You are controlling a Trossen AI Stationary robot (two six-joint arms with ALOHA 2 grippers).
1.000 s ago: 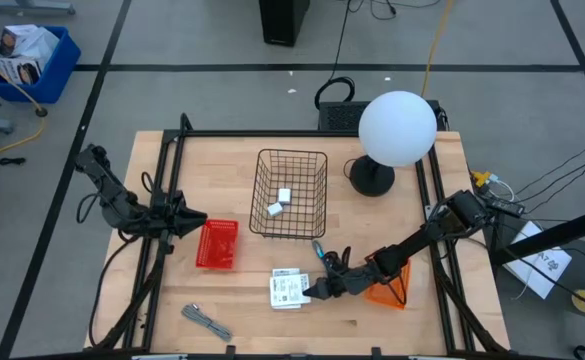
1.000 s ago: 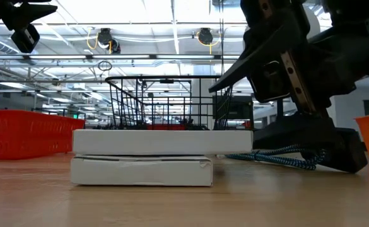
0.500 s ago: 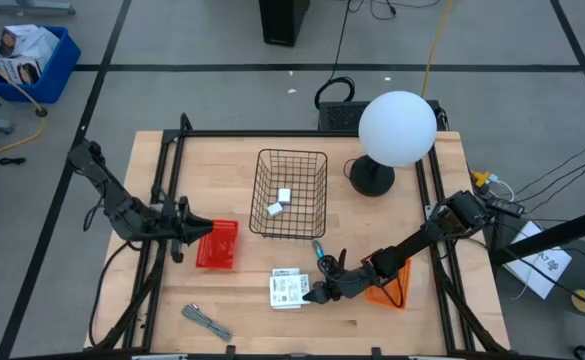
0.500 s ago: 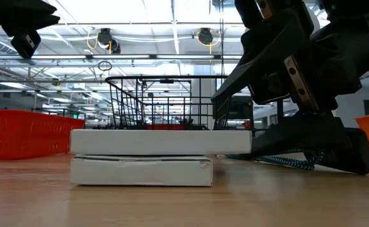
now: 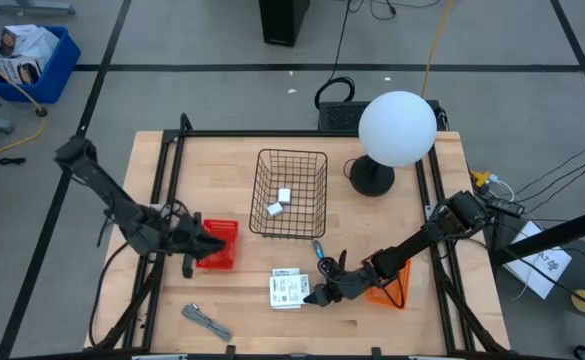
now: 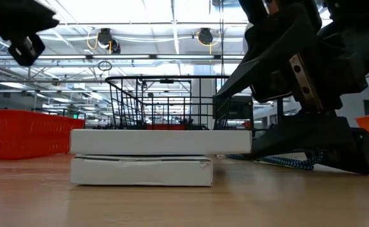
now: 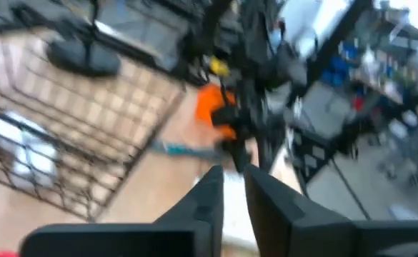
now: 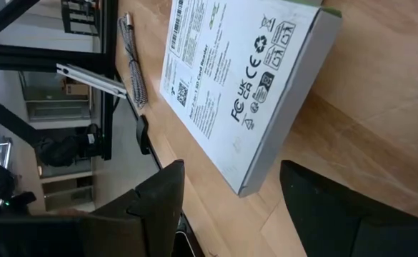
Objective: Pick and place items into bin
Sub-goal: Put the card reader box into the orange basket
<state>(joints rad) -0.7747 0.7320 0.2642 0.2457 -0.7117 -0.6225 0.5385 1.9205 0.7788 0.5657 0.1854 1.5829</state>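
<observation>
Two white printed card packets (image 5: 290, 288) lie stacked (image 6: 162, 142) near the table's near edge. My right gripper (image 5: 315, 297) is open at the stack's right end. In the right wrist view its fingers (image 8: 158, 207) stand on either side of the top packet's corner (image 8: 246, 187), with a gap on each side. My left gripper (image 5: 218, 247) is shut (image 7: 231, 178) and hovers over a red basket (image 5: 222, 262). A teal and black braided cable lies behind the packets. A bundled grey cable lies at the near-left. Two white blocks (image 5: 279, 202) sit in the black wire bin (image 5: 262, 195).
A lamp with a white globe (image 5: 397, 128) and a dark base (image 5: 372, 178) stands at the far right. An orange holder (image 5: 387, 292) sits under my right arm. Black frame rails (image 5: 167, 190) run along both sides of the table. Bare wood lies between the grey cable and the packets.
My left arm has swung toward the table's near edge and a little right, and its gripper now hangs over the red basket. My right gripper has stayed open at the packets' right end.
</observation>
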